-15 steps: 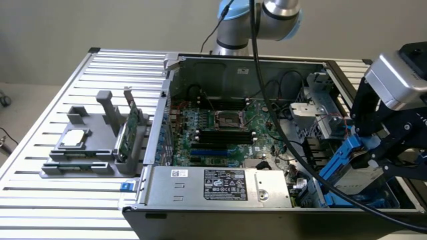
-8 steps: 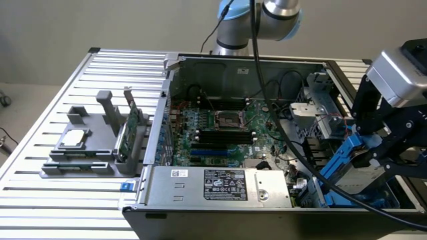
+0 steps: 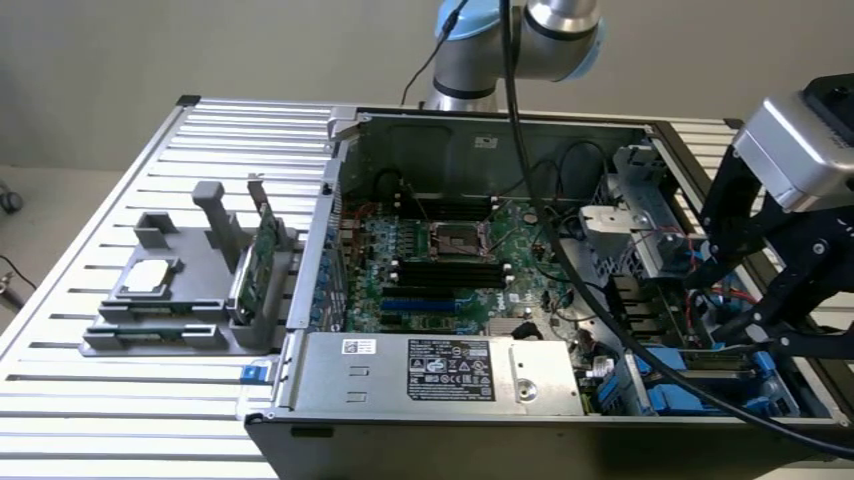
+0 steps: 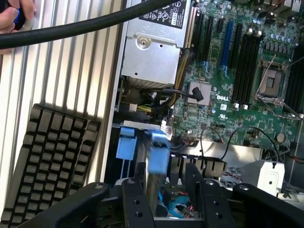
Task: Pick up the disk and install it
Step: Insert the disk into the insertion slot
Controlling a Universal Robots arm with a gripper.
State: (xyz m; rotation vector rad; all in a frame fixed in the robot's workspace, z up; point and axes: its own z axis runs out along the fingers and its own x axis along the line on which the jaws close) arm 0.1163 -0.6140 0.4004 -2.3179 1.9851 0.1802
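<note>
One hand, seemingly wide, astride disk

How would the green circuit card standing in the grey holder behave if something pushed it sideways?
The circuit card looks thin and flat, so probably light and stiff but fragile. It stands on edge in the grey holder, so a sideways push might tilt it rather than slide it.

The table is ribbed bare aluminium, dull silver. The computer case looks like plain grey sheet metal, and its power supply is a paler, satin metal. The motherboard is green and faintly glossy. At the exterior view's left, the parts holder is matt grey plastic. The drive carriers are smooth bright-blue plastic. The gripper is matt black, and the keyboard is matt black plastic.
</note>
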